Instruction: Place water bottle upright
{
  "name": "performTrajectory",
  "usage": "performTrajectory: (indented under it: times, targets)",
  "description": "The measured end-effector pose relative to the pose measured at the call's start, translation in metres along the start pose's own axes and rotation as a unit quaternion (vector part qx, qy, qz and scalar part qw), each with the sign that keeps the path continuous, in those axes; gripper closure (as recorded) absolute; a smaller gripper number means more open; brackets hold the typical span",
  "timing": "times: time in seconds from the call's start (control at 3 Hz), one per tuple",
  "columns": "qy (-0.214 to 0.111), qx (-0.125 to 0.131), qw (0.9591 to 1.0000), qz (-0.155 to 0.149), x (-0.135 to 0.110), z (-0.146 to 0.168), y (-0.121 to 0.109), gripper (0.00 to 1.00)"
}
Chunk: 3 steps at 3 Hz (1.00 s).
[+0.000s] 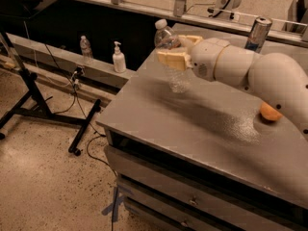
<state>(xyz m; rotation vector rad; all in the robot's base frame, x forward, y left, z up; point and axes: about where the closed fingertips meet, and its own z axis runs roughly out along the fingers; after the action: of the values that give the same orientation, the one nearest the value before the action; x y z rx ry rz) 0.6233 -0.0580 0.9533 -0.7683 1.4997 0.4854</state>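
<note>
The water bottle, clear ribbed plastic with a white cap, stands nearly upright, leaning slightly left, over the far left part of the grey table. My gripper is shut on the water bottle's upper body, one tan finger in front of it and the other behind. The bottle's base is at or just above the tabletop; I cannot tell if it touches. My white arm reaches in from the right.
A drink can stands at the table's far edge. An orange fruit lies at the right, partly behind my arm. A small clear bottle and a white pump dispenser stand on a low ledge left of the table. A black stand is on the floor.
</note>
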Motion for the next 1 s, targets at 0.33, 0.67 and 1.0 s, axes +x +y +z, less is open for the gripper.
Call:
performTrajectory:
  times: [0.33,0.67,1.0]
  targets:
    - [-0.024,0.017,0.9989,0.038,-0.0014,-0.0032,-0.0037,1.00]
    - [-0.047,0.034,0.9962,0.065,-0.0055,-0.0062,-0.0099,1.00]
    - [-0.054,0.046,0.9944,0.078,-0.0031,-0.0130,-0.0133,1.00]
